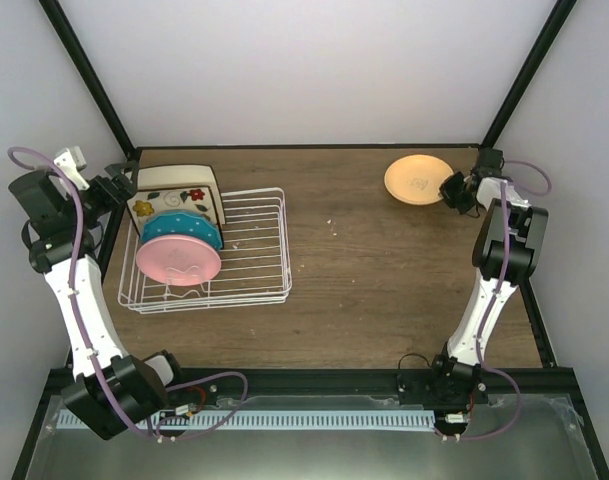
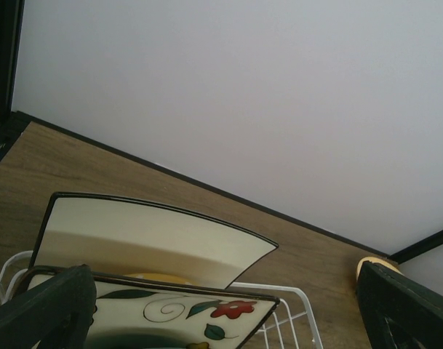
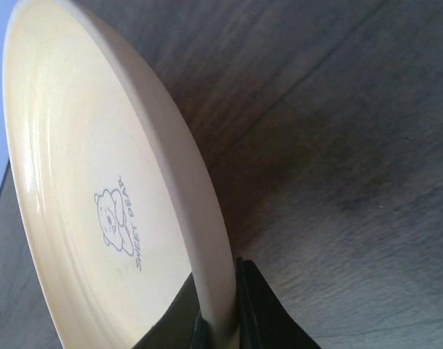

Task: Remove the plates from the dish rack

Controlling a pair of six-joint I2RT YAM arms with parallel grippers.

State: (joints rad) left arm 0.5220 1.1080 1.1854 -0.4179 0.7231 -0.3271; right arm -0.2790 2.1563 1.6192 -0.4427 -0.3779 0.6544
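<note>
The white wire dish rack [image 1: 254,255] stands at the left of the table. It holds a pink plate [image 1: 179,262] at the front, a teal plate [image 1: 187,228], a flowered square cream plate [image 1: 174,202] and a plain square cream plate [image 1: 174,174] behind. My left gripper [image 1: 122,190] is open at the rack's back left. In the left wrist view it [image 2: 225,273] spans the plain plate [image 2: 148,236] and the flowered plate [image 2: 170,309]; a yellow-orange sliver [image 2: 152,277] shows between them. My right gripper [image 1: 452,190] is shut on the rim of the pale-orange plate [image 1: 416,178], held tilted [image 3: 83,182] over the far right of the table.
Black frame posts [image 1: 514,90] rise at the back corners, one right beside the right gripper. White walls close in on the back and sides. The wooden table [image 1: 384,270] stretches between the rack and the pale-orange plate.
</note>
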